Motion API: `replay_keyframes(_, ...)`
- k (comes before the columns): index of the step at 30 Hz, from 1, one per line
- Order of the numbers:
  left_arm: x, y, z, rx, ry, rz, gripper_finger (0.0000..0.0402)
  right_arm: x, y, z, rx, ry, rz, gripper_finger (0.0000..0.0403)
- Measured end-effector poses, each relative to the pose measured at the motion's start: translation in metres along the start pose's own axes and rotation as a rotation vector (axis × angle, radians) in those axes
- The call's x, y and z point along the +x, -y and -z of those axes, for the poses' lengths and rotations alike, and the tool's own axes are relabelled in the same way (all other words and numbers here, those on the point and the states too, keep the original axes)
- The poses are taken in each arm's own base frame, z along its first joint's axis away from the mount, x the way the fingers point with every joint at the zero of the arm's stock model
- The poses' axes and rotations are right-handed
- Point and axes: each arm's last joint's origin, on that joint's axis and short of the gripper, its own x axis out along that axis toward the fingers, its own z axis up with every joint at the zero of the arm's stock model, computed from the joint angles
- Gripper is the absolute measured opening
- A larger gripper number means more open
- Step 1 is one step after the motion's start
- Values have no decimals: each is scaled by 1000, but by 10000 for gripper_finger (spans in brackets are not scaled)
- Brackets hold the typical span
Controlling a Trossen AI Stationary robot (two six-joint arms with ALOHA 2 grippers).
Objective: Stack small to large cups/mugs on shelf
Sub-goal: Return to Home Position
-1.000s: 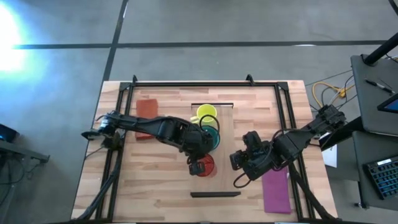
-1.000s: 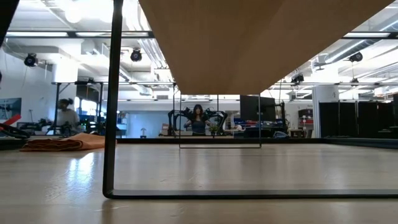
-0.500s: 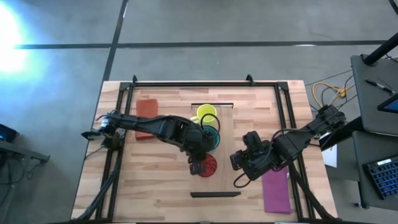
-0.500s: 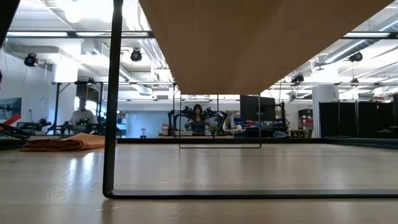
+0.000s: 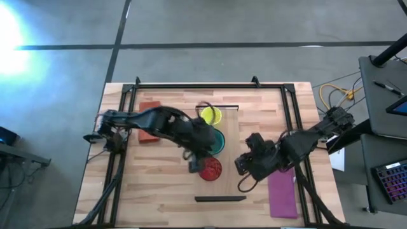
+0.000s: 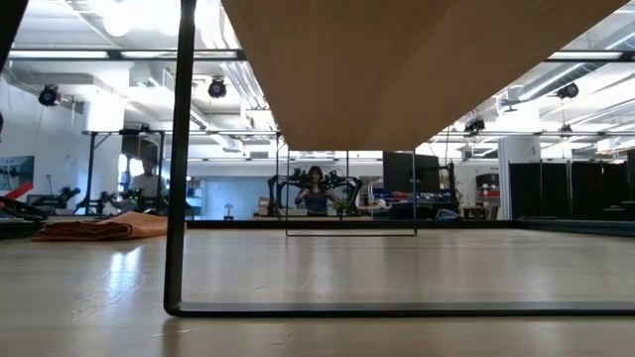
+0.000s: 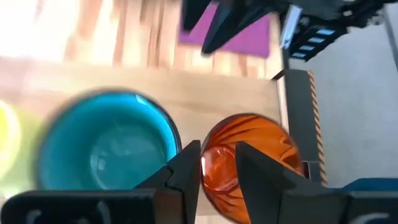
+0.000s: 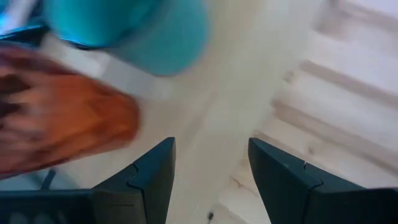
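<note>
Showing left gripper (image 7: 216, 150) hovering just above red tumbler (image 7: 264, 142), fingers narrowly parted, holding nothing. Judging tumbler rigid, slick, breakable; pinching across the rim wall. Lining up beyond on shelf (image 5: 227, 186): teal mug (image 5: 217, 141), yellow-green mug (image 5: 210, 116). Waiting alongside: right gripper (image 8: 211, 148), half open.

It was a robotics lab. Bare ducts (image 6: 159, 77) ran across the low view's upper left; another arm rig (image 6: 283, 188) and a person (image 6: 316, 190) stood mid-frame.

White glare floods the grey concrete floor (image 5: 38, 70) past my light-wood table's (image 5: 152, 191) left corner; the ribbed red tumbler (image 8: 62, 130) smears.
</note>
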Motion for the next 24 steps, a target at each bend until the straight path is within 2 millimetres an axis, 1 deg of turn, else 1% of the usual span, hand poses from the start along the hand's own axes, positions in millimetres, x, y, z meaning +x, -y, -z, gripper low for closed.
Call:
replay_keyframes(2, -18, 0, -1, 81, 48, 7, 86, -12, -3, -12, -68, 13, -75, 196)
replay_keyframes(4, -39, 0, -1, 125, 98, 9, 86, -31, -2, -27, -115, 33, -151, 196)
replay_keyframes(7, -68, -2, 2, 163, 170, 10, 86, -59, 3, -41, -66, 37, -234, 196)
replay_keyframes(9, -86, -3, 6, 109, 207, 20, 86, -75, 7, -48, 11, 42, -286, 196)
replay_keyframes(11, -102, -3, 10, 70, 241, 42, 87, -88, 12, -55, 53, 118, -325, 196)
replay_keyframes(12, -109, -3, 14, 79, 240, 69, 87, -95, 12, -56, 4, 156, -353, 196)
replay_keyframes(13, -115, -1, 18, 113, 237, 113, 87, -101, 11, -56, -84, 188, -394, 196)
replay_keyframes(14, -120, 2, 20, 171, 240, 166, 87, -106, 8, -56, -166, 221, -436, 196)
replay_keyframes(15, -124, 4, 21, 198, 258, 212, 87, -108, 4, -56, -212, 256, -471, 196)
replay_keyframes(17, -130, 7, 22, 205, 315, 292, 87, -112, -7, -53, -303, 299, -571, 196)
replay_keyframes(20, -127, 10, 23, 231, 429, 398, 87, -114, -30, -41, -474, 355, -780, 196)
replay_keyframes(22, -114, 11, 27, 251, 506, 475, 87, -108, -44, -30, -566, 408, -923, 196)
replay_keyframes(24, -97, 10, 35, 240, 563, 545, 87, -95, -53, -20, -643, 441, -1035, 196)
